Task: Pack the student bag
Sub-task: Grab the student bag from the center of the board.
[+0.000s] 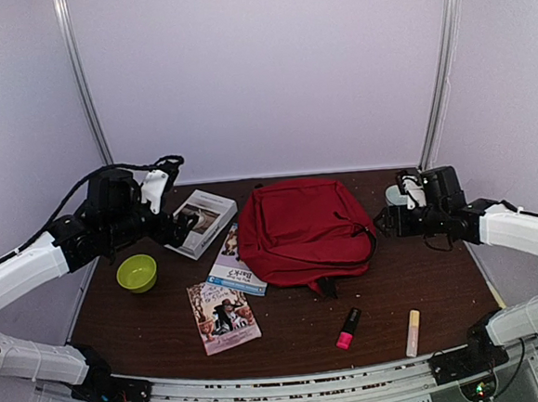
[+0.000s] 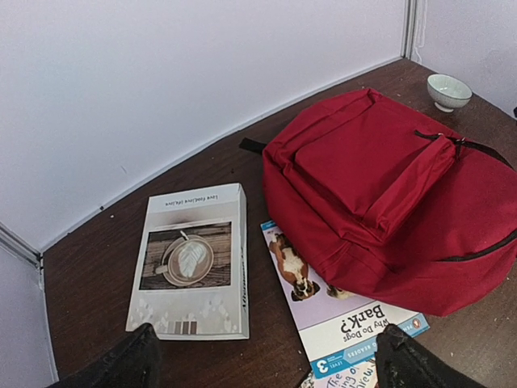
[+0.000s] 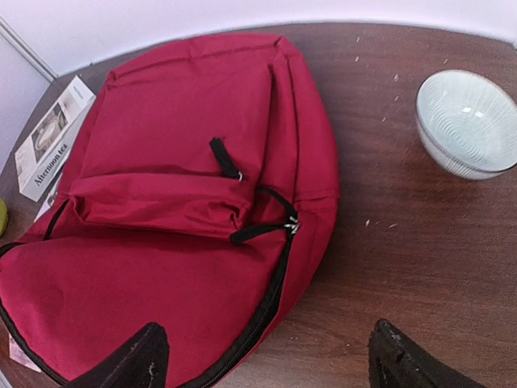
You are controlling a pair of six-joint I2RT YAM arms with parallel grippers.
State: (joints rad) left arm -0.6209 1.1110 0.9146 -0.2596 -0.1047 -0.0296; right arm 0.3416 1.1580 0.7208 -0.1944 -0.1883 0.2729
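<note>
left pincer (image 2: 266,368): jaws wide apart, nothing held. It hangs over the far left of the tabletop (image 1: 425,282), at the near edge of the grey book (image 1: 201,222).
right pincer (image 3: 266,364): jaws wide apart, empty. It hovers over the bag's right edge and the bare wood beside it.
student bag (image 1: 304,231): lies flat at mid-far tabletop, front pocket up, between my two pincers.
bag left edge: rests on a corner of the dog book (image 1: 234,260). The grey book is just beside it, with a strip of wood between them.
bag right edge: bare wood runs to the white bowl (image 3: 468,123) near the far right corner.
near side: the third book (image 1: 223,316) is near left. The pink highlighter (image 1: 348,328) and pale marker (image 1: 413,332) lie apart by the near edge, with bare wood around them.
left edge: the green bowl (image 1: 137,273) sits near my left arm.
top view only: both pens, the whole third book and the whole green bowl.
left wrist only: the whole coffee-cup cover and the dog book's full title.
right wrist only: the white bowl's ribbed inside.
</note>
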